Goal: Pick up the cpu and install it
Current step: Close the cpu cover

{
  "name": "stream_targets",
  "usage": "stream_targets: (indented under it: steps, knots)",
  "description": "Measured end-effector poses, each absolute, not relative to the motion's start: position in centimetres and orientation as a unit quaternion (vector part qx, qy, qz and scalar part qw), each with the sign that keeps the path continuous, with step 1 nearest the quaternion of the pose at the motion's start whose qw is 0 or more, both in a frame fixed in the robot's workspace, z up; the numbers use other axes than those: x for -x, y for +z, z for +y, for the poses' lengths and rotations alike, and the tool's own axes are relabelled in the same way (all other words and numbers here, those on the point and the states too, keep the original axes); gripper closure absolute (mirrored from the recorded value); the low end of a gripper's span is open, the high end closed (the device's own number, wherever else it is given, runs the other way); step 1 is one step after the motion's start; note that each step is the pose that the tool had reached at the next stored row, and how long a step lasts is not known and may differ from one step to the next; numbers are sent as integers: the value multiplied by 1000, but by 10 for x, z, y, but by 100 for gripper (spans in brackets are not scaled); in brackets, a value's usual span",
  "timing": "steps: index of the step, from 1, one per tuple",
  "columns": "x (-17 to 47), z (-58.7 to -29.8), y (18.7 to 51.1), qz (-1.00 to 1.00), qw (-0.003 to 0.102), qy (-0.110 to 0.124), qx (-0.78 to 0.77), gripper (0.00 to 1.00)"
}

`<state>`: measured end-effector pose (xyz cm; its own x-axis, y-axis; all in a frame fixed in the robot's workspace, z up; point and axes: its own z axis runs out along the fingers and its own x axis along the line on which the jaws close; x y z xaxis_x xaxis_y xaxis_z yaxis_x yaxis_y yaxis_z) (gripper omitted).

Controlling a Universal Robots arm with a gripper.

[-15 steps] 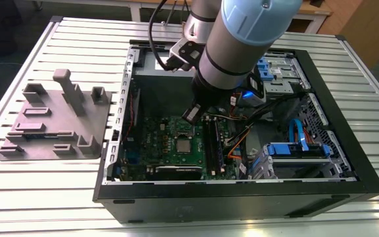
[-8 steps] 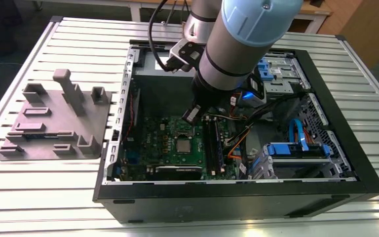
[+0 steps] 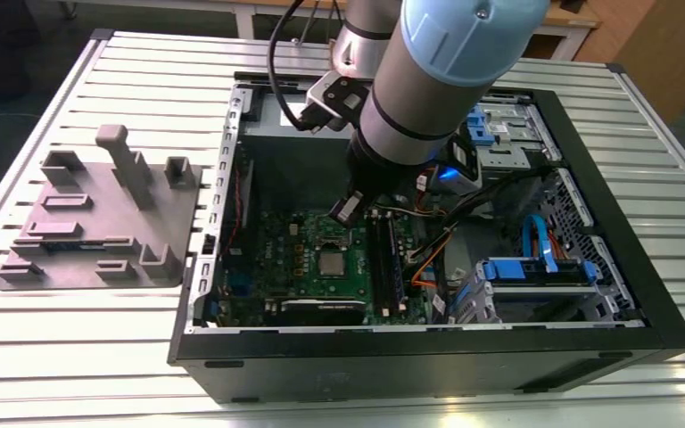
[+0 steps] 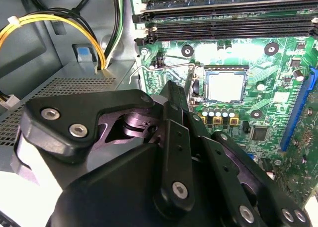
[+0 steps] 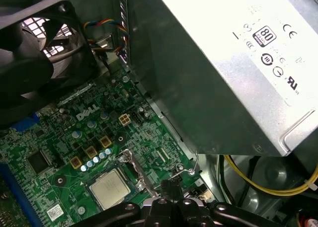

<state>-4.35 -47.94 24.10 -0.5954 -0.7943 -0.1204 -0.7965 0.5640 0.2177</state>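
The cpu [image 3: 334, 261] lies flat in the square socket of the green motherboard [image 3: 271, 259], inside the open computer case. Its silver-grey top also shows in both wrist views [image 4: 226, 85] [image 5: 110, 188]. My gripper [image 3: 344, 214] hangs inside the case just above the board, beside the socket. Its black fingers [image 4: 175, 100] are closed together with nothing visible between them. Their tips [image 5: 171, 186] stand close to the thin wire socket lever [image 5: 193, 166], a short way from the cpu and not touching it.
A grey holder tray [image 3: 93, 223] with upright posts lies on the slatted table at the exterior view's left. Around the socket are the silver power supply [image 5: 223, 63], a black fan [image 5: 35, 48], memory slots [image 4: 223, 18], yellow cables [image 4: 49, 23] and blue drive bays [image 3: 539, 267].
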Motion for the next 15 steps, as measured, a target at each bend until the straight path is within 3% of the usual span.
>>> stream_targets:
  steps: [15]
  knots:
    - [44,-484,241,884,4,125,450,89]
